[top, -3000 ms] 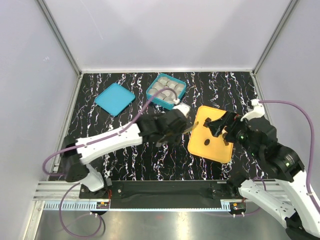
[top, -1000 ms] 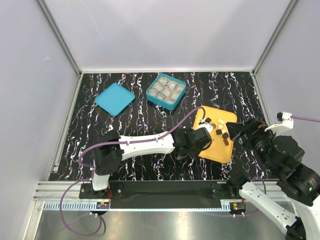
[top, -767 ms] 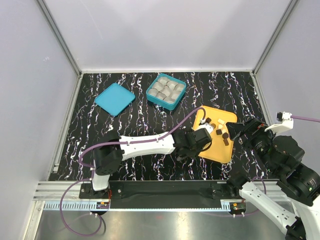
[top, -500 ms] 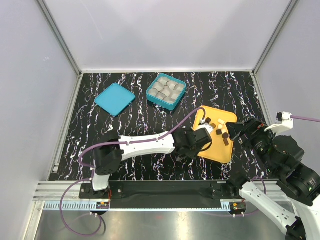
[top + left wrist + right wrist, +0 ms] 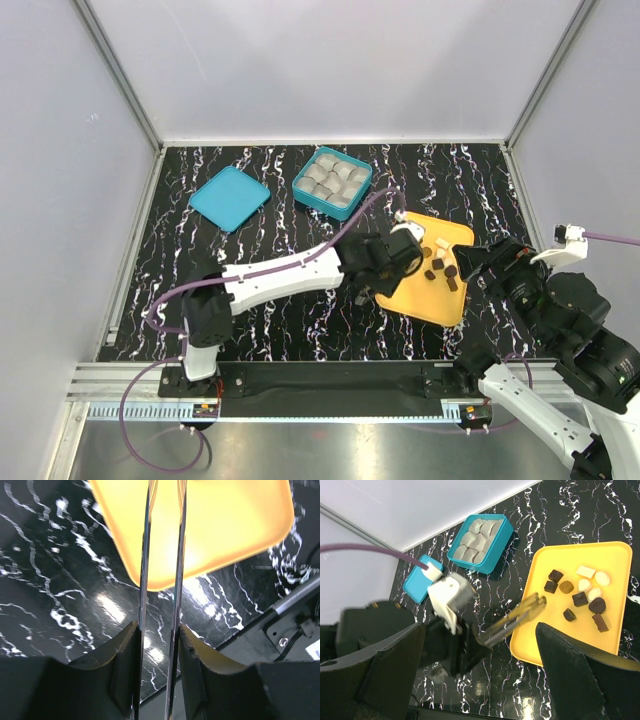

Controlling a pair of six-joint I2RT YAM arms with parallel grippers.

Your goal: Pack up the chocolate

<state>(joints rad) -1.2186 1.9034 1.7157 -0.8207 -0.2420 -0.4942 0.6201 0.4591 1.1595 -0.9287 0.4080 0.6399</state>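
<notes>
The chocolate (image 5: 579, 599), small glossy dark blocks and rounds plus a few matte cream pieces, lies clustered on the smooth yellow tray (image 5: 615, 560) at the right of the right-wrist view. The left fingers (image 5: 520, 614), thin metal strips, are narrowly apart with nothing visible between them. They could skid a slick piece off the tray. The right fingers (image 5: 385, 670) gape wide and empty. A teal box (image 5: 492, 562) of pleated grey cups (image 5: 477, 537) sits upper centre on the marbled tabletop (image 5: 630, 510).

Left gripper (image 5: 540, 600) over the yellow tray's (image 5: 545, 611) bare half (chocolate (image 5: 580, 599) crowding the other half)
</notes>
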